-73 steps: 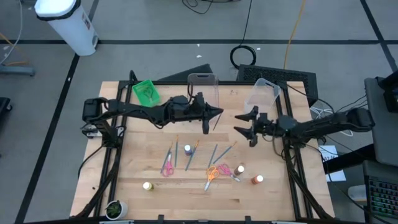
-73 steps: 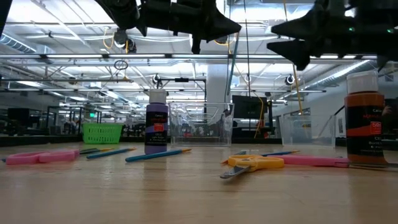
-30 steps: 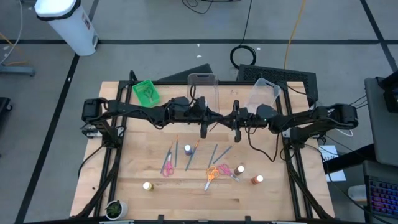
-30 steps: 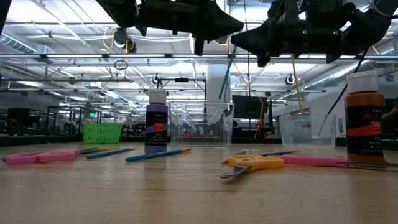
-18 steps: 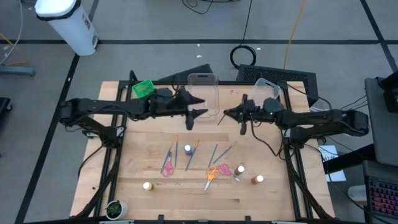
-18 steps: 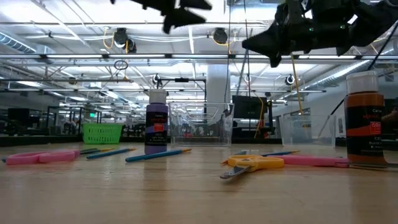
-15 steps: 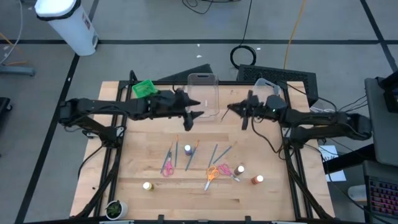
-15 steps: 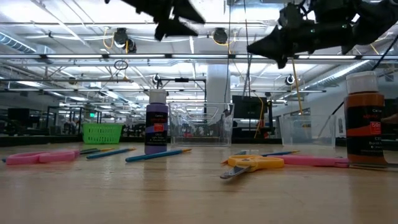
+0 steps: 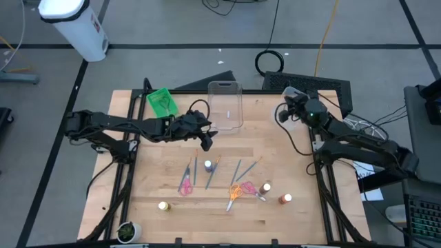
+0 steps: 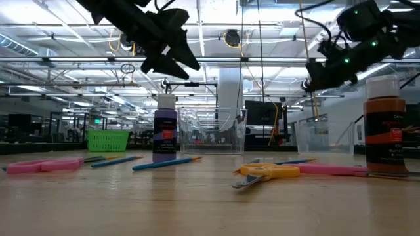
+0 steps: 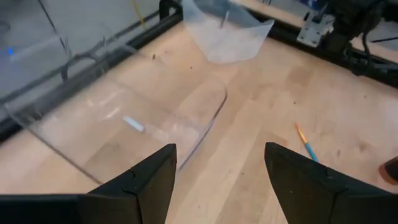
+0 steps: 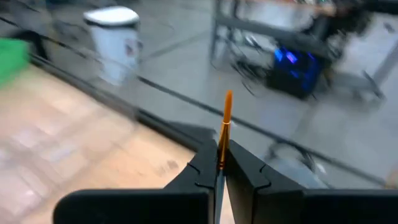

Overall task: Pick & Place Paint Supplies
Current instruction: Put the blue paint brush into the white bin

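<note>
Now the right end effector [image 12: 219, 171] pinches an orange-tipped paintbrush [image 12: 225, 124] upright.

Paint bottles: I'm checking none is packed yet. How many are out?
4: purple bottle mid-table, yellow bottle toward the front left, orange bottle front right, fourth bottle just beside it. None seems hidden.

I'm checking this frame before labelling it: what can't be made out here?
- Right claw, right wrist view: the brush it grips is cut off below by the fingers.
- Right claw, high view: too small to show the brush.
- Purple bottle, low view: label print too small.
- Right-hand tub, left wrist view: cut off by the edge.
</note>
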